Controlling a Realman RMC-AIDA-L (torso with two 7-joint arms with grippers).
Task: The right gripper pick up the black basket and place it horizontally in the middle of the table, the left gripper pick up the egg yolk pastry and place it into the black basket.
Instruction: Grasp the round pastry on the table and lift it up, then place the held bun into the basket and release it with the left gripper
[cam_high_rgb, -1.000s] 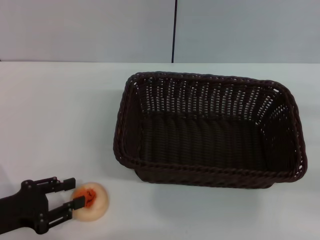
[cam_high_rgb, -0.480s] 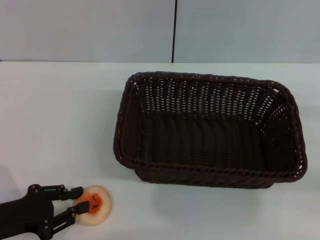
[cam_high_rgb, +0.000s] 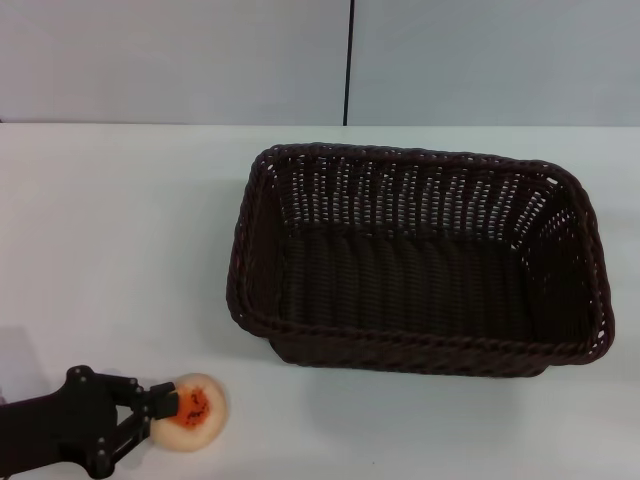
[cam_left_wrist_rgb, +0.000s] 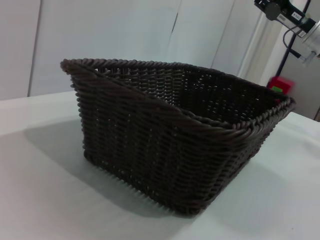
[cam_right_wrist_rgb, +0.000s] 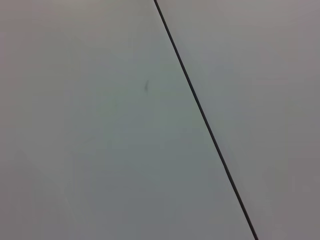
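Observation:
The black basket (cam_high_rgb: 420, 260) lies flat and lengthwise across the white table (cam_high_rgb: 110, 230), right of the middle, and it is empty. It also fills the left wrist view (cam_left_wrist_rgb: 170, 135). The egg yolk pastry (cam_high_rgb: 195, 415) sits on the table at the front left, well apart from the basket. My left gripper (cam_high_rgb: 157, 413) is low at the front left corner. It is nearly closed, with its two fingers at the pastry's left side, one fingertip (cam_high_rgb: 165, 399) over the orange patch. The right gripper is out of view.
The right wrist view shows only a grey wall panel with a dark seam (cam_right_wrist_rgb: 200, 110). A grey wall (cam_high_rgb: 180, 60) runs behind the table's far edge. Bare tabletop (cam_high_rgb: 230, 370) lies between the pastry and the basket.
My left gripper has sunk lower and drawn in toward the pastry, and its fingers look closer together. The pastry has shifted slightly right. The basket has not moved.

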